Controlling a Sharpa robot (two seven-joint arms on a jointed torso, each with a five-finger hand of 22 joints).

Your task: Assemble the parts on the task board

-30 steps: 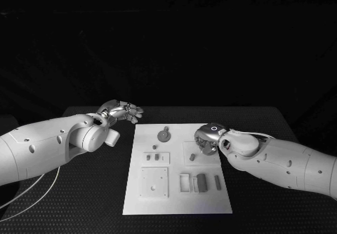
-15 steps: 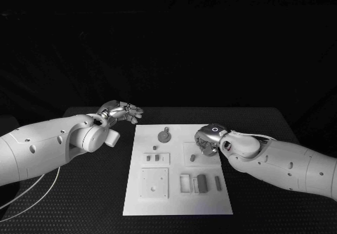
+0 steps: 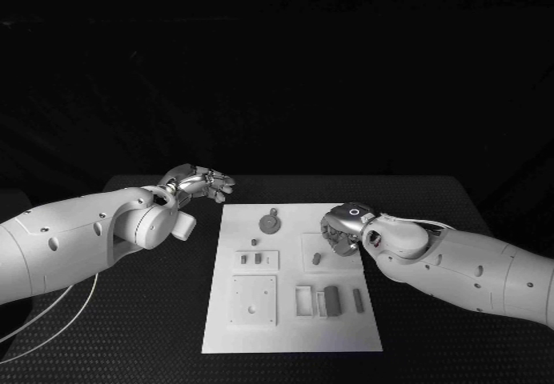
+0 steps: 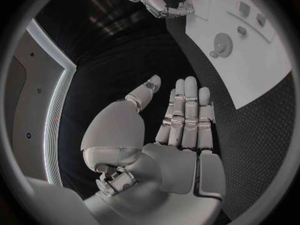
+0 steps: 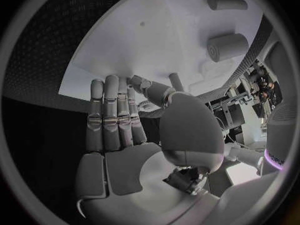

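Right silver hand (image 3: 342, 232) over the white rectangular task board (image 3: 289, 336) at mid-desk, fingers curled, probably holding something. Left silver hand (image 3: 198, 183) spread and empty, off the board's far left corner. Small grey parts (image 3: 332, 299) on the board: probably light, rigid, slick; best pinched by their sides. No legible writing.

I see the task board (image 3: 289, 336) lying mid-table (image 3: 104, 336). My left hand (image 3: 198, 183) sits off the board's far left corner, apart from it. My right hand (image 3: 339, 232) is over the board's right edge, probably just above the raised square (image 3: 314, 248) there. The gear-like part (image 3: 269, 223) lies near the board's far edge.
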